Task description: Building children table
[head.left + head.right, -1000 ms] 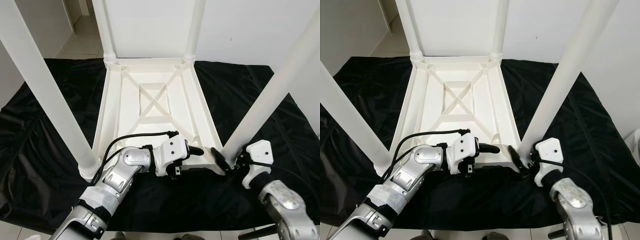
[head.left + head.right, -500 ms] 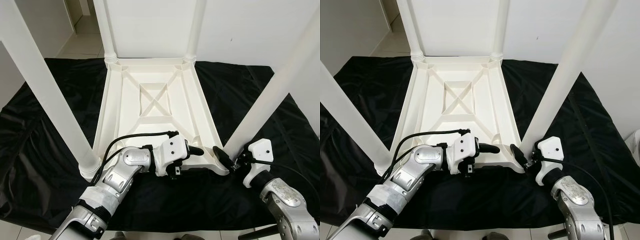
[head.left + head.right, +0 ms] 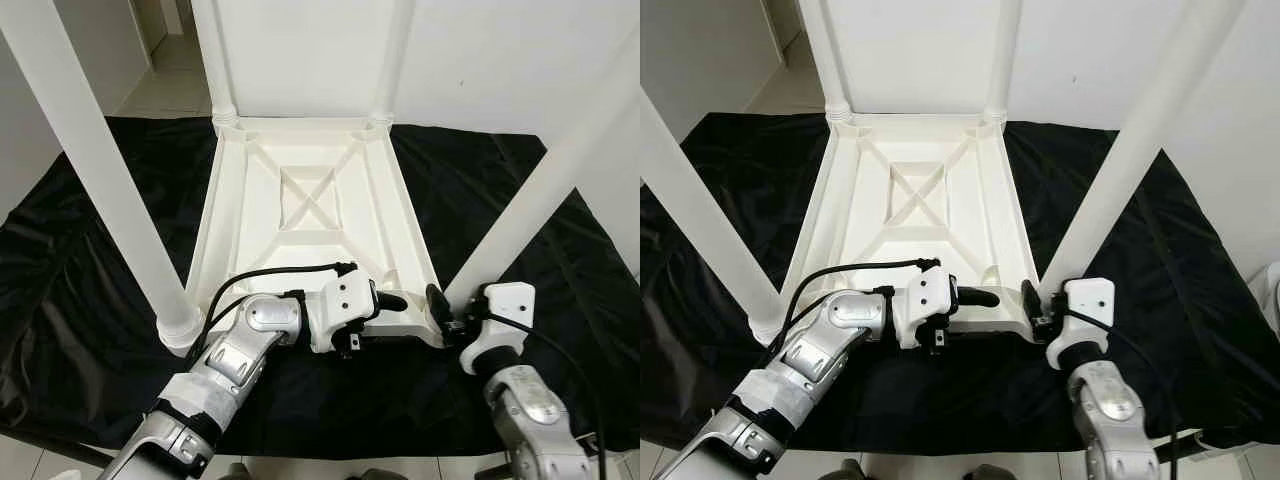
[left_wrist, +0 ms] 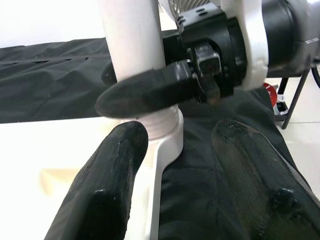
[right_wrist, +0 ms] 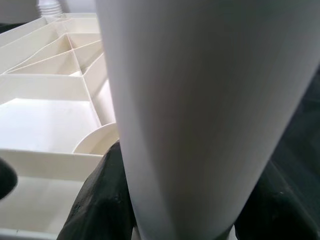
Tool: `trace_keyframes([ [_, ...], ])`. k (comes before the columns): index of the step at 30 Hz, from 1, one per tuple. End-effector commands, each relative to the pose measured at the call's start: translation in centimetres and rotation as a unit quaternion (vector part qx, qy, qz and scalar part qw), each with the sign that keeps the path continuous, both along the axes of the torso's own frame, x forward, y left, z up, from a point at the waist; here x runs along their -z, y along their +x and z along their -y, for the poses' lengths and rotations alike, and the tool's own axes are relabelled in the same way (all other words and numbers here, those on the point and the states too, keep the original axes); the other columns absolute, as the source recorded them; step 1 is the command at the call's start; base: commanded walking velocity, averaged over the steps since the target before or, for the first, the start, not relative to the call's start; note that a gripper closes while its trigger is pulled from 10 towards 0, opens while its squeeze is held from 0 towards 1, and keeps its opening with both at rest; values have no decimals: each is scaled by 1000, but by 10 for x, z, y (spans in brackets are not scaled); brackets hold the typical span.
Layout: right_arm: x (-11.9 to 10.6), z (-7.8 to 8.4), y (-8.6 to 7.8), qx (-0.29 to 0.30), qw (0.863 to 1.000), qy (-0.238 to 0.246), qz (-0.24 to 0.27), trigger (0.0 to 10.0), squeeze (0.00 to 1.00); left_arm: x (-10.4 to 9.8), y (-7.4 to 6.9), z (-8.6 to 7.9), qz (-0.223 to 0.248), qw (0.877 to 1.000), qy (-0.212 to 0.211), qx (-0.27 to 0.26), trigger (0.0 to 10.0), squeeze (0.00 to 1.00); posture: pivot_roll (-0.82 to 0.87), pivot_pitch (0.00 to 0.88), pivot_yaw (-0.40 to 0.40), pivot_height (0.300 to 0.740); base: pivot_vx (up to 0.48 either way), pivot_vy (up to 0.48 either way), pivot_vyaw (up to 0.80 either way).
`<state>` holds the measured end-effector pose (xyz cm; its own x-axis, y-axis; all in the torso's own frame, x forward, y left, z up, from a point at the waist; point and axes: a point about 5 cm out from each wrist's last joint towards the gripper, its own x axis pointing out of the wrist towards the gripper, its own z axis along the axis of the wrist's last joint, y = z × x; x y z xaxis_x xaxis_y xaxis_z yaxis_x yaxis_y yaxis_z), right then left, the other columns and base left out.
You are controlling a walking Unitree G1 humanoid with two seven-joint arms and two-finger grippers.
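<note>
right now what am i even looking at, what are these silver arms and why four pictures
It is a humanoid robot assembling a child's white plastic table, which lies upside down on a black cloth, legs pointing up. Two pictures come from cameras in the robot's head, looking down; the other two sit on its wrists, looking along the black fingers. The right gripper has its fingers around the base of the near right leg; the right wrist view shows that leg close up between them. The left gripper rests open at the table's near edge, one finger on each side of the rim.
</note>
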<state>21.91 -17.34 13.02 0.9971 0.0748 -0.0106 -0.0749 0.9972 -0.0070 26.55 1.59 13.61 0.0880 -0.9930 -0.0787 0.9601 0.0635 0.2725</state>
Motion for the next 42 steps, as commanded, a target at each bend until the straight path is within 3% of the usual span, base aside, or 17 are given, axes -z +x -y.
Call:
trace_keyframes([
  [1,-1,-3,1,38,999,24,-4,10000,0,2,-1,-1,3,1000,9,3,10000,0,-90,0,2,740,0,0,0],
  [3,3,-4,1,105,994,34,-14,10000,0,2,-1,-1,4,1000,9,4,10000,0,-89,0,5,740,0,0,0],
  [6,3,-4,1,131,991,26,-14,10000,0,2,-1,-1,4,1000,10,4,10000,0,-88,0,5,740,0,0,0],
  [9,7,-12,0,191,981,25,-24,10000,0,2,0,-2,5,1000,11,3,10000,0,-82,0,3,740,0,0,0],
  [15,5,-20,-1,196,980,17,-19,10000,0,2,-1,-3,4,1000,11,2,10000,0,-84,0,3,740,0,0,0],
  [22,5,-13,1,197,980,7,-22,10000,8,2,-1,-1,3,1000,10,4,10000,0,-89,0,2,740,0,0,0],
  [23,5,-12,2,195,981,8,-21,10000,1000,2,-1,-1,3,1000,10,4,10000,0,-89,0,0,740,0,0,0],
  [31,4,-8,-2,157,987,5,-12,10000,1000,4,-2,0,7,1000,15,6,10000,0,-90,0,0,740,0,0,0],
  [32,5,-8,-5,132,991,-2,-11,10000,0,4,-3,0,6,1000,15,8,10000,0,-91,0,1,740,0,0,0],
  [34,5,-8,-5,127,992,-4,-10,10000,0,4,-4,0,6,1000,15,9,10000,0,-91,0,1,740,0,0,0],
  [42,1,11,-12,-2,1000,-17,0,10000,0,5,-5,-1,6,1000,20,17,10000,0,-96,0,10,740,0,0,0],
])
